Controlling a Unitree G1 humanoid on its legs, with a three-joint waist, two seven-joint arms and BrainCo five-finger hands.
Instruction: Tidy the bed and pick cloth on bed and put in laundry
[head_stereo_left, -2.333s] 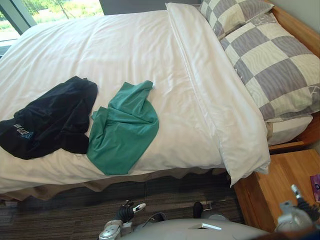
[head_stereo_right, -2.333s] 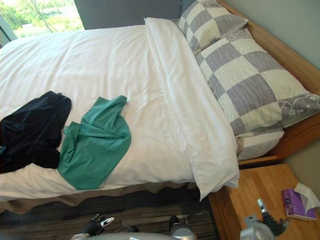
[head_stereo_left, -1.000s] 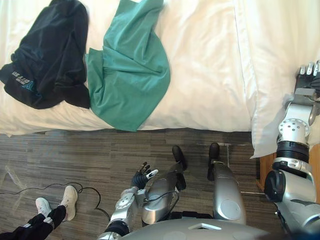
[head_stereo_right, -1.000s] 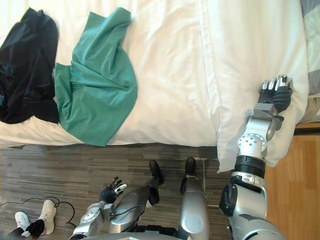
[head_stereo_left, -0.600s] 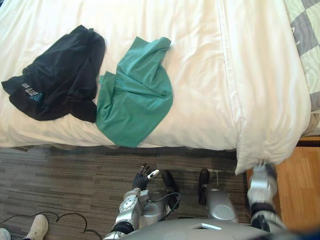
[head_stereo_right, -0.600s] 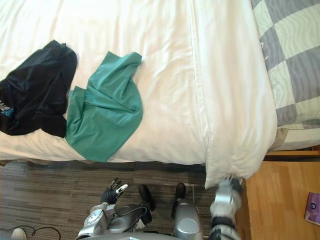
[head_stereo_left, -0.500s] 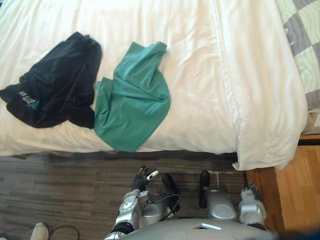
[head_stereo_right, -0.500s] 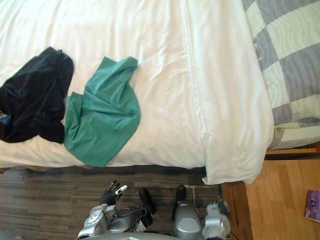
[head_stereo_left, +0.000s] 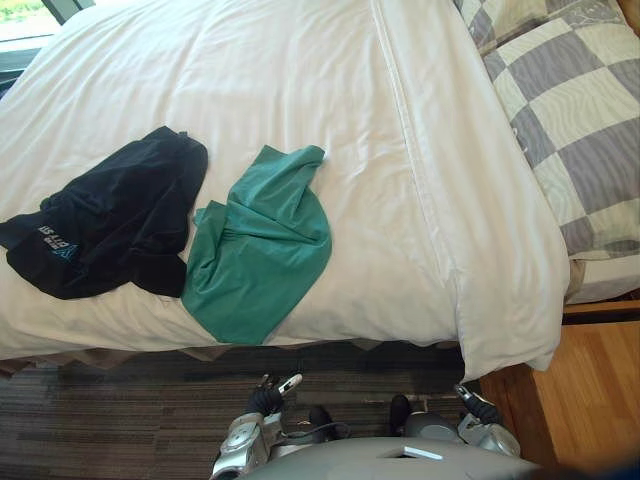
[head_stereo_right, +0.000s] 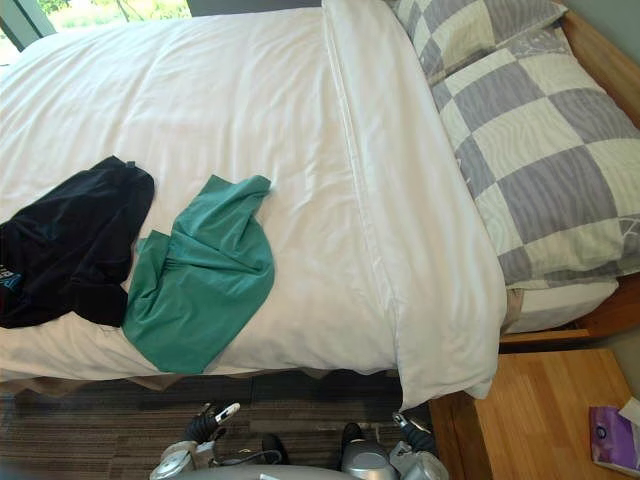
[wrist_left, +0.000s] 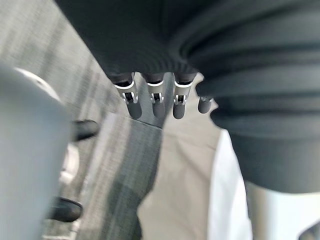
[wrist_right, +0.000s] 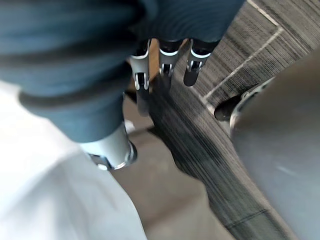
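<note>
Evidently little is done: 2 cloths, the green cloth (head_stereo_left: 262, 255) and black cloth (head_stereo_left: 110, 228), lie on the bed (head_stereo_left: 300, 90) near its edge. The left hand (head_stereo_left: 268, 398) and right hand (head_stereo_left: 478, 405) hang low, fingers relaxed, empty.

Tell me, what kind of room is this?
Probably a bedroom: a bed made up in white, checked pillows, and a wooden bedside table beside it. A black garment and a green garment lie on the bed.
</note>
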